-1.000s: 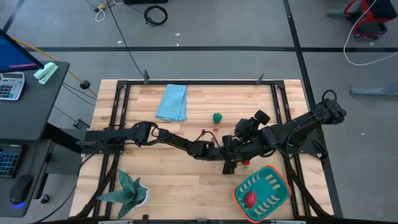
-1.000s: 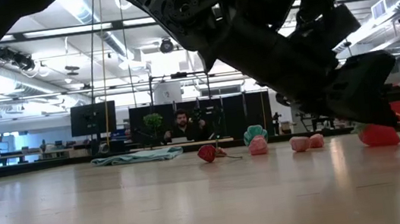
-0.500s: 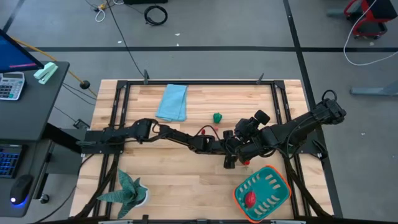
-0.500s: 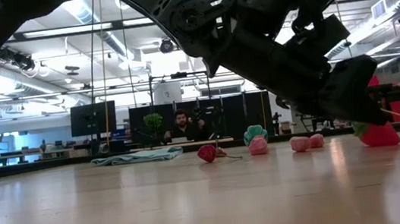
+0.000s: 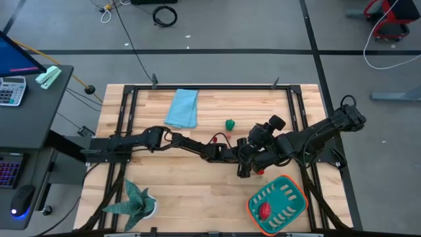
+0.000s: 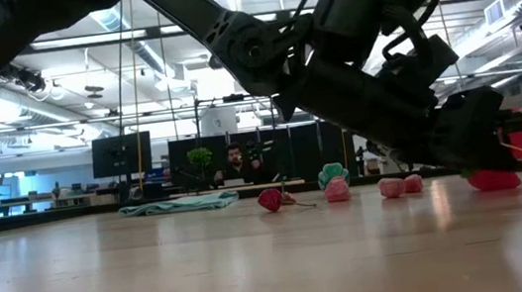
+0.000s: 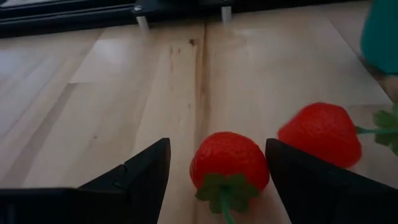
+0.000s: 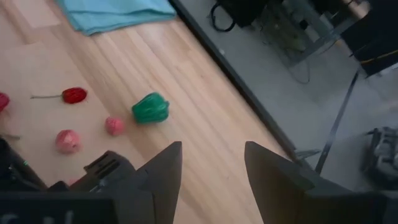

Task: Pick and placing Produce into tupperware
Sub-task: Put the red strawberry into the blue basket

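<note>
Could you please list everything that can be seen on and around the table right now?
Strawberries: two, red, one between the left gripper's open fingers, one beside it.
Pepper: one, green, table's far middle.
Small pink and red pieces: several, near the pepper.
Tupperware: one, teal with orange rim, near right corner, one red piece inside.
Cloth: one, light blue, far side.
Plant: one, green, near left corner.
Left gripper: open, at table centre.
Right gripper: open, empty, beside the left.

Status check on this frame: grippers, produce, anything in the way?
Left gripper open, straddling a strawberry on the table. Right gripper open, empty, hovering. Tupperware holds one red piece. Second strawberry crowds one finger.
</note>
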You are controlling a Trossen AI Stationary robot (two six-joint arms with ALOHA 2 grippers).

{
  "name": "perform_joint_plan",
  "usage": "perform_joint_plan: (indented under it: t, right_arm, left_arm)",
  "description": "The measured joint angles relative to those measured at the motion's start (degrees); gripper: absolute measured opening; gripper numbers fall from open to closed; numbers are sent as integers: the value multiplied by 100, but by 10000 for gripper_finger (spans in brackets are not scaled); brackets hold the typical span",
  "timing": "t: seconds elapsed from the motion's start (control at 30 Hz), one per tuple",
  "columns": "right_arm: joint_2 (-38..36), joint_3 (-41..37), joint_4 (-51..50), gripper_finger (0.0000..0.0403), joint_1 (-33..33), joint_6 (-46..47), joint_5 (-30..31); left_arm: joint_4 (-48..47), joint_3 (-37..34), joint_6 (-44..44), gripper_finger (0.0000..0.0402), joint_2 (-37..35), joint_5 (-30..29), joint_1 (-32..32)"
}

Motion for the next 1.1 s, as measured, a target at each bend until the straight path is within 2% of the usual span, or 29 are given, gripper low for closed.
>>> perform_joint_plan:
  t: [0.2,0.4,0.67,0.8,0.97,1.1]
  right_arm:
    - [0,1,-1,183,0,-19,525]
    - [0,1,-10,183,0,-21,1173]
    - [0,1,-243,183,0,-17,1186]
    - [-4,1,-702,180,17,129,1173]
    - [-188,0,-1542,174,73,916,1127]
    - [-633,-1,-1531,166,121,931,1063]
  left_arm:
    - [-58,0,-303,265,81,173,31]
    - [-9,2,-305,238,76,188,26]
    - [37,2,-426,190,74,184,20]
    - [-20,2,-455,193,40,186,18]
    - [-94,0,-447,202,-91,104,-77]
    - [-291,11,-348,189,-389,-32,-168]
